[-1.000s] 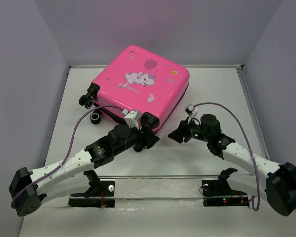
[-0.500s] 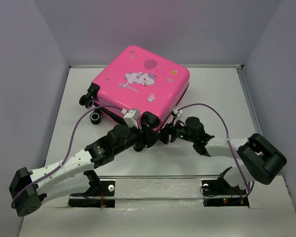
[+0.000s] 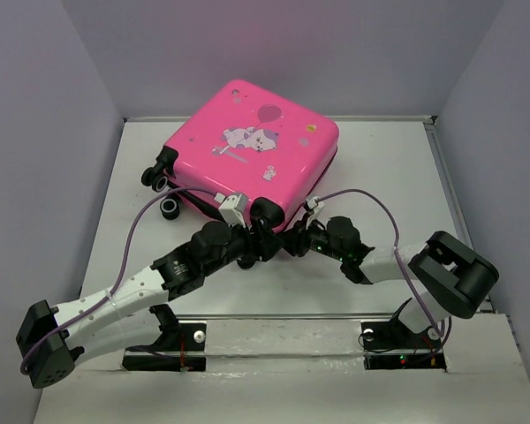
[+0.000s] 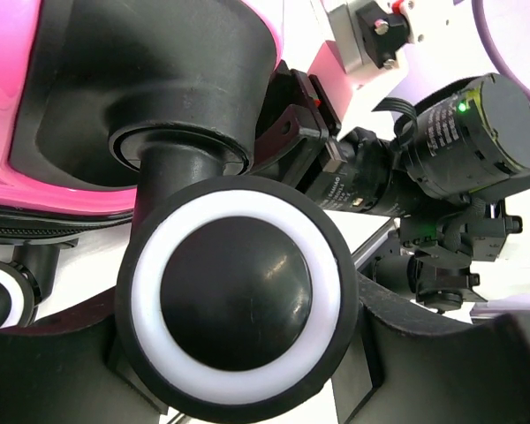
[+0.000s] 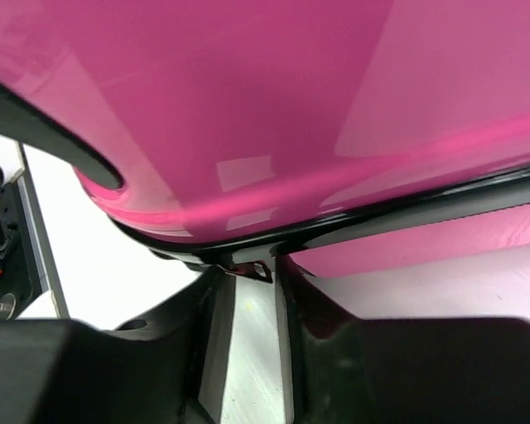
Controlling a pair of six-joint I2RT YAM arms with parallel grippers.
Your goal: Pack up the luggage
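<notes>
Top external view: the luggage [image 3: 256,150] lies flat and closed at the far middle of the desk [image 3: 389,177], printed shell up, with one wheeled corner turned toward the arms. The two halves meet along the dark seam [image 5: 406,208], so nothing inside can be seen. No goods for packing appear in any view.

Handling, by judgement: the shell is hard, glossy and likely slippery, and too broad to grasp across. It looks light enough to slide if pulled unbraced. The wheels, trim and zip are the sound holds.

The left pincer [image 3: 269,246] is at the near corner. Its wrist view shows the black, white-ringed wheel [image 4: 238,296] filling the space at its fingers. Whether they clamp it I cannot tell.

The right pincer [image 3: 299,240] is beside it at the same corner. Its fingers are drawn nearly together, the tips closing on a small tab [image 5: 247,268] on the seam.
</notes>
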